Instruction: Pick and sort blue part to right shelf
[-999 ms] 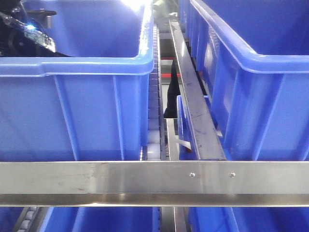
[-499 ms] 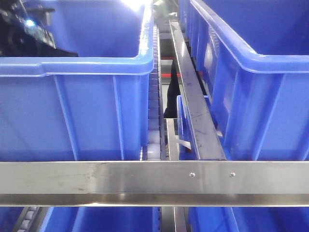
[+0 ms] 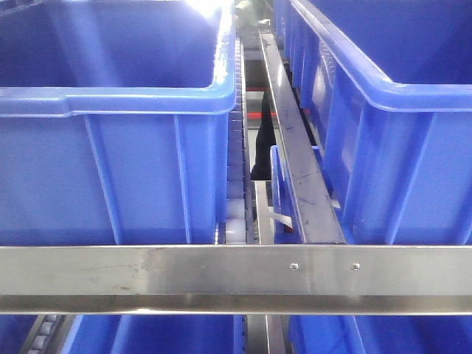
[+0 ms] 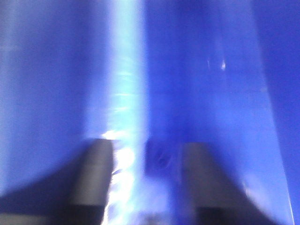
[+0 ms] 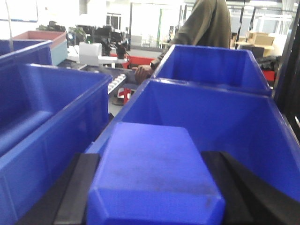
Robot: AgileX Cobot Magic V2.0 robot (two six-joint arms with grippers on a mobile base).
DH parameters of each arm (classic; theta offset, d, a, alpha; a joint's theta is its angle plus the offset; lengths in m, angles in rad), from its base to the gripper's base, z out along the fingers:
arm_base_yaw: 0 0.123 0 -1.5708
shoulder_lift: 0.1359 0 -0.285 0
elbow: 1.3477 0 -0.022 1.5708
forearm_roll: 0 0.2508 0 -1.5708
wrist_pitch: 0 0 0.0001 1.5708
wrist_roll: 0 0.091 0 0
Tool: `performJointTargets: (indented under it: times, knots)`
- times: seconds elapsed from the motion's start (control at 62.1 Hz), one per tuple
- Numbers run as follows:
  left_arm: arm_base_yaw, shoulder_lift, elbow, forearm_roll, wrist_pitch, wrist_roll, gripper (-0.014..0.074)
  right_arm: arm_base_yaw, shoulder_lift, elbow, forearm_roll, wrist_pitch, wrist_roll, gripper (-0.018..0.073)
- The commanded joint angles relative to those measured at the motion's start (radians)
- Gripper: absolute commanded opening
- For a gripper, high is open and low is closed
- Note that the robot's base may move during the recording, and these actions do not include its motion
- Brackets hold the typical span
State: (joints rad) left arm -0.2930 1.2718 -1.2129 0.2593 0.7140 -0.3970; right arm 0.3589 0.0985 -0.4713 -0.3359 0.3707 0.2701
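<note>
My right gripper (image 5: 152,158) is shut on the blue part (image 5: 154,178), a smooth blue block with bevelled corners, its black fingers (image 5: 77,187) on both sides. It holds the part above the near rim of a blue crate (image 5: 211,117). My left gripper (image 4: 147,159) shows in a blurred view close to a blue crate wall; its dark fingers (image 4: 96,178) stand apart with nothing clear between them. The right shelf's steel front rail (image 3: 236,276) crosses the front view, with a blue crate at the left (image 3: 110,169) and one at the right (image 3: 398,147). Neither gripper shows in the front view.
A pale roller track (image 3: 234,169) and a slanted steel rail (image 3: 295,162) run between the two crates. More blue crates stand to the left (image 5: 47,108) and behind (image 5: 211,65) in the right wrist view. A person in an olive top (image 5: 206,23) stands beyond them.
The black left arm that was inside the left crate at the top left of the front view has drawn out of that view. The crates and the rack have not moved.
</note>
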Motion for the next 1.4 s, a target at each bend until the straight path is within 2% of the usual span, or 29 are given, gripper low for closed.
performJointTargets:
  times: [0.0, 0.032, 0.226, 0.338, 0.516, 0.644, 0.806, 1.015, 1.144, 1.386]
  knots:
    - [0.0, -0.146, 0.056, 0.014, -0.052, 0.001, 0.0136, 0.0, 0.017, -0.029, -0.021, -0.063, -0.005, 0.0225]
    - [0.0, -0.184, 0.086, 0.014, -0.059, 0.001, 0.0116, 0.0, 0.018, -0.029, -0.021, -0.057, -0.005, 0.0225]
    - [0.0, -0.457, 0.291, 0.024, -0.151, 0.001, 0.0125, 0.0, 0.09, -0.034, -0.017, -0.038, 0.0, 0.0225]
    - [0.0, -0.625, 0.392, 0.057, -0.179, 0.001, 0.0125, 0.0, 0.195, -0.07, -0.002, -0.028, 0.052, 0.0225]
    - [0.0, -0.851, 0.503, 0.098, -0.179, 0.001, 0.0125, 0.0, 0.427, -0.201, 0.005, -0.002, 0.076, 0.0225]
    - [0.0, -0.979, 0.556, 0.104, -0.177, 0.001, 0.0125, 0.0, 0.63, -0.346, 0.01, 0.078, 0.076, 0.0225]
    - [0.0, -1.054, 0.597, 0.104, -0.177, 0.001, 0.0125, -0.017, 0.888, -0.558, 0.01, 0.241, 0.076, 0.0225]
    - [0.0, -1.059, 0.601, 0.104, -0.162, 0.001, 0.0125, -0.123, 1.203, -0.806, 0.01, 0.413, 0.075, 0.0225]
    - [0.0, -1.059, 0.601, 0.104, -0.162, 0.001, 0.0125, -0.195, 1.351, -0.898, 0.01, 0.429, 0.037, 0.0225]
    - [0.0, -1.059, 0.601, 0.102, -0.162, 0.001, 0.0125, -0.233, 1.564, -0.954, 0.008, 0.385, -0.007, 0.0225]
